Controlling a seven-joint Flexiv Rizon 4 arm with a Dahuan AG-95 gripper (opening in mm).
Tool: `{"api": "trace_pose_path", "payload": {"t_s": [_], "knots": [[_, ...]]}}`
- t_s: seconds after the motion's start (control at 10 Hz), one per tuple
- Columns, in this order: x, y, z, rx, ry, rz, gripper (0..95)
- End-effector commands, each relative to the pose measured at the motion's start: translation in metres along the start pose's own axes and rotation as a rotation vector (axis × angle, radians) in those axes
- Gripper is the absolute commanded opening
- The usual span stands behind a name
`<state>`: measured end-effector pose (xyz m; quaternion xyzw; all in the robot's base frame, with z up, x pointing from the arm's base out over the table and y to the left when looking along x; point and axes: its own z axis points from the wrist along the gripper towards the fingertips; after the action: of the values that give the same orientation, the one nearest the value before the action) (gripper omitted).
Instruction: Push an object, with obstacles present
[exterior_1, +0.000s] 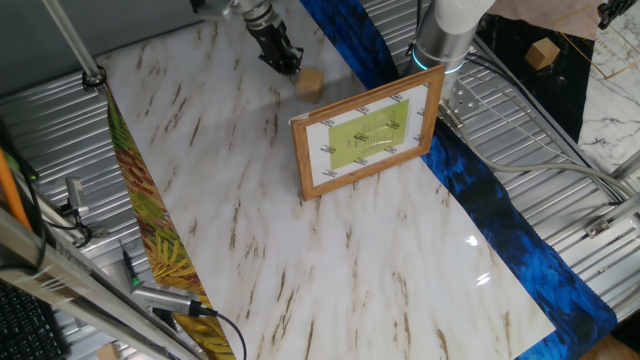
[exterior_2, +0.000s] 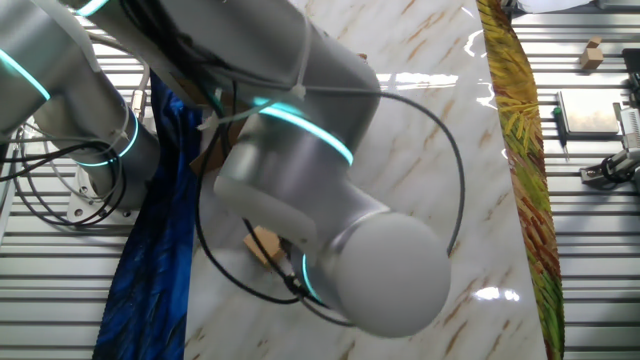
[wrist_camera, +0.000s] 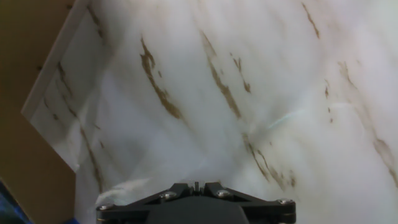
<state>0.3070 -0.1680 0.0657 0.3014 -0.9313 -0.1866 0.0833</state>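
Observation:
A small tan wooden block (exterior_1: 311, 84) lies on the marble tabletop (exterior_1: 250, 220) near its far edge. My black gripper (exterior_1: 283, 58) is down at the table just left of the block, right beside it; I cannot tell whether they touch. Its fingers are together with nothing between them. In the hand view the gripper (wrist_camera: 196, 185) shows only as a dark, shut tip at the bottom, over streaked marble, with a blurred tan surface (wrist_camera: 25, 56) filling the left side. In the other fixed view the arm (exterior_2: 300, 170) hides most of the scene, with only a corner of the block (exterior_2: 265, 243) showing.
A wooden picture frame (exterior_1: 365, 140) with a green sheet stands upright to the right of the block and nearer the camera. A blue cloth (exterior_1: 480, 190) borders the right side of the table, and a leaf-patterned strip (exterior_1: 150, 230) borders the left. The arm's base (exterior_1: 440, 40) stands behind the frame.

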Motion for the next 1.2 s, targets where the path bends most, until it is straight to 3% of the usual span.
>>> {"api": "trace_pose_path", "payload": {"t_s": [0.1, 0.3, 0.5, 0.9, 1.2], "knots": [[0.0, 0.0, 0.0, -0.003, -0.001, 0.005, 0.0], [-0.005, 0.003, -0.001, -0.004, -0.001, 0.007, 0.0], [-0.025, 0.015, -0.003, -0.008, -0.001, 0.017, 0.0], [-0.048, 0.027, 0.005, -0.018, -0.005, 0.026, 0.0], [-0.049, 0.026, 0.011, -0.025, -0.004, 0.029, 0.0]]}}
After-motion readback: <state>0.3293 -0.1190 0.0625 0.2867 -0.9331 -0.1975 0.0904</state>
